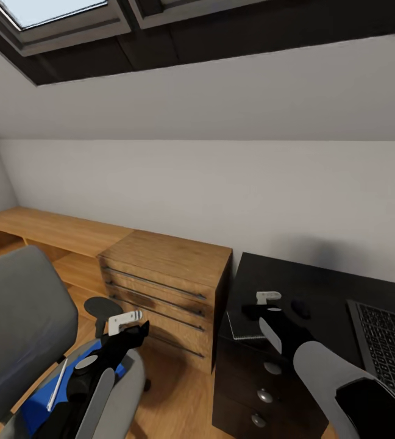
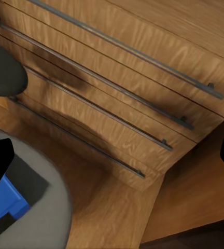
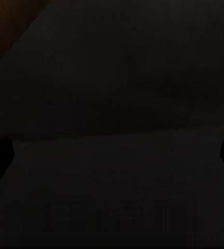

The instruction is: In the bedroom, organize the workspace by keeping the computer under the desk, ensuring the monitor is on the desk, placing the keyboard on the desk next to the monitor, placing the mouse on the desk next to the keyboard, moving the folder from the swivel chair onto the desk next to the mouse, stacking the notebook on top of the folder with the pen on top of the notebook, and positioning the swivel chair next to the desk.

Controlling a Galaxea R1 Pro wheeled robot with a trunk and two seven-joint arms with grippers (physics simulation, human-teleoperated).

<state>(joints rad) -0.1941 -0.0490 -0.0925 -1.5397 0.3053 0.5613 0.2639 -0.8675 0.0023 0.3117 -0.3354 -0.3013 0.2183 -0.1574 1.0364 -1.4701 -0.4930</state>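
The swivel chair stands at the left, and the blue folder lies on its seat with the white pen on top. My left gripper hovers open over the seat's front edge; in its wrist view a corner of the folder shows near one finger of the gripper. On the near left corner of the black desk lies the grey notebook. My right gripper hangs just above it, its fingers spread wide over the notebook. Further right on the desk are the mouse and the keyboard.
A light-wood drawer cabinet stands between chair and desk, with a narrow strip of wooden floor in front. The chair's black armrest is close to my left gripper. The desk's drawer knobs face me. A sloped white wall rises behind.
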